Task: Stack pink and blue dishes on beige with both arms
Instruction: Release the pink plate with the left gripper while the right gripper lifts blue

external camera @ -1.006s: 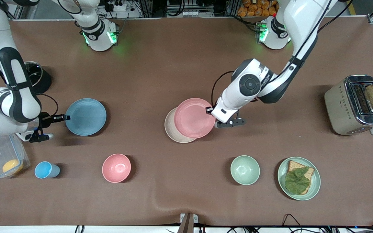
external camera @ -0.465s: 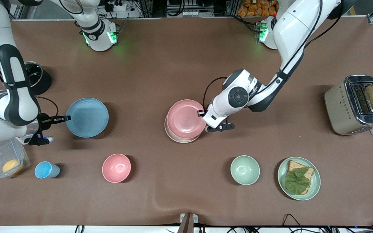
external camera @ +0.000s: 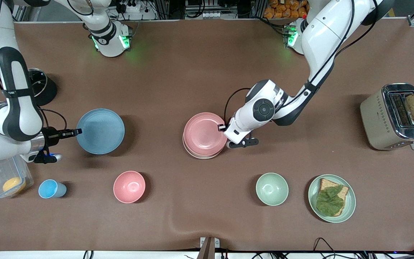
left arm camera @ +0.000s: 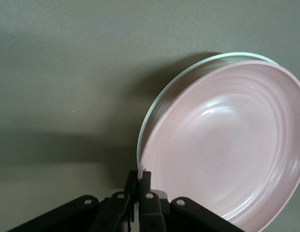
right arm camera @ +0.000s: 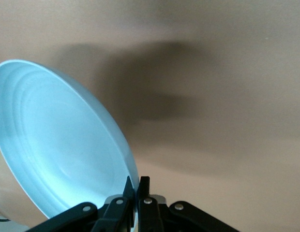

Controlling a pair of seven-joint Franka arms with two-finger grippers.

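The pale pink plate (external camera: 203,133) lies over the beige plate (external camera: 200,155) at mid-table; only a thin beige rim shows under it. My left gripper (external camera: 223,127) is shut on the pink plate's rim (left arm camera: 141,164), on the side toward the left arm's end. In the left wrist view the beige rim shows past the pink plate (left arm camera: 227,145). The light blue plate (external camera: 100,131) hangs above the table toward the right arm's end, with my right gripper (external camera: 77,132) shut on its edge. The right wrist view shows the blue plate (right arm camera: 58,145) tilted, clamped at its rim by the gripper (right arm camera: 136,186).
A pink bowl (external camera: 129,186), a small blue cup (external camera: 50,189) and a clear box (external camera: 4,176) sit nearer the camera toward the right arm's end. A green bowl (external camera: 272,189), a green plate with bread (external camera: 332,198) and a toaster (external camera: 395,117) stand toward the left arm's end.
The left gripper carried the pink plate sideways until it covers the beige plate almost fully. The right gripper moved the blue plate a little toward mid-table.
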